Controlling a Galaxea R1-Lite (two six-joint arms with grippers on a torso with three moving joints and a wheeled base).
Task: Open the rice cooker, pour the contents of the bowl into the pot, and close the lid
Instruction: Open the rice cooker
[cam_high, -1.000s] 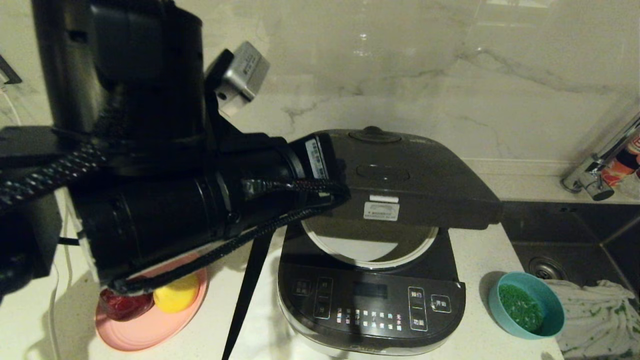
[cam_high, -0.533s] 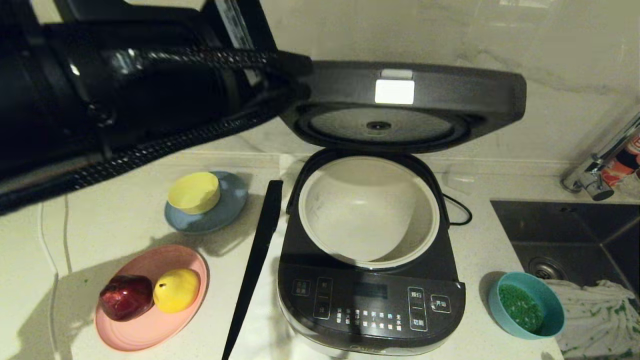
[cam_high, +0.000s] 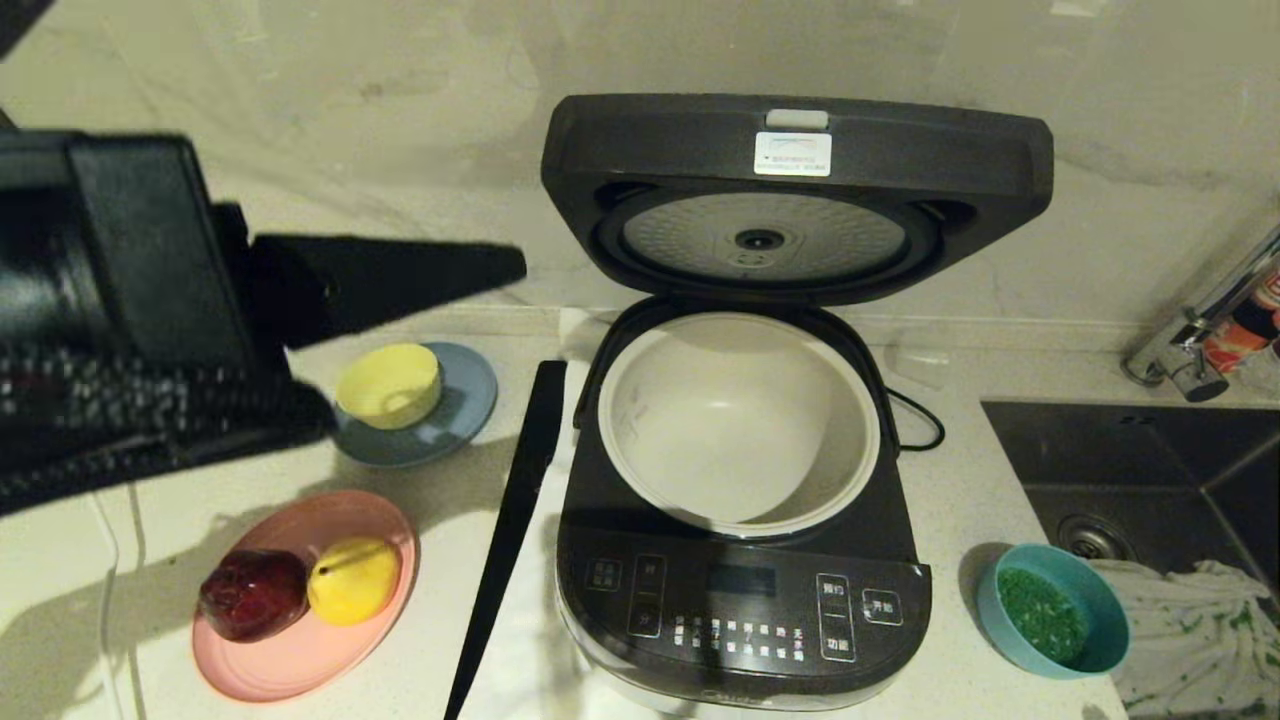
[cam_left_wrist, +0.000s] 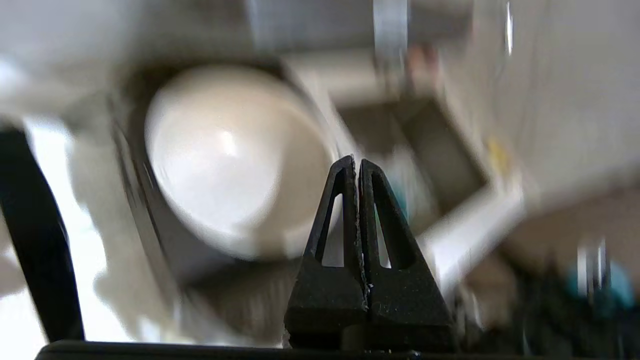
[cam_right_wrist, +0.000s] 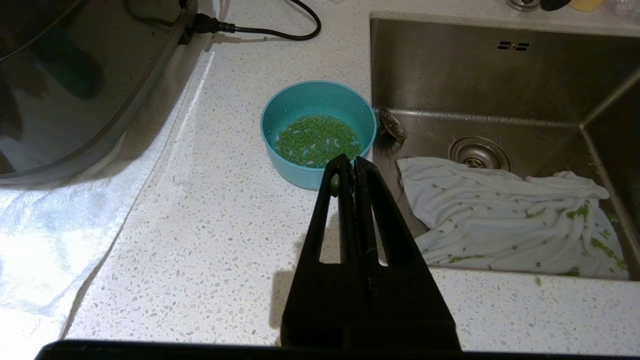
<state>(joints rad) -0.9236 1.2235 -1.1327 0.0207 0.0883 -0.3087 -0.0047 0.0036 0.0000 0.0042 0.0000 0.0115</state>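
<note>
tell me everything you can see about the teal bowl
The bowl is small, round and teal-blue, looking like smooth plastic. It stands upright on the speckled white counter, to the right of the rice cooker and close to the edge of the steel sink. Inside, a shallow layer of green granules covers its bottom. Nothing grips it: in the right wrist view the right tool, shut, shows just in front of its near rim, apparently above it.

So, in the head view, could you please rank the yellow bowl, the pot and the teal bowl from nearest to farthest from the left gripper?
From the left gripper, shut:
1. Yellow bowl, just below it on the grey-blue plate.
2. Pot, mid-counter in the open rice cooker.
3. Teal bowl, far right by the sink.
</note>
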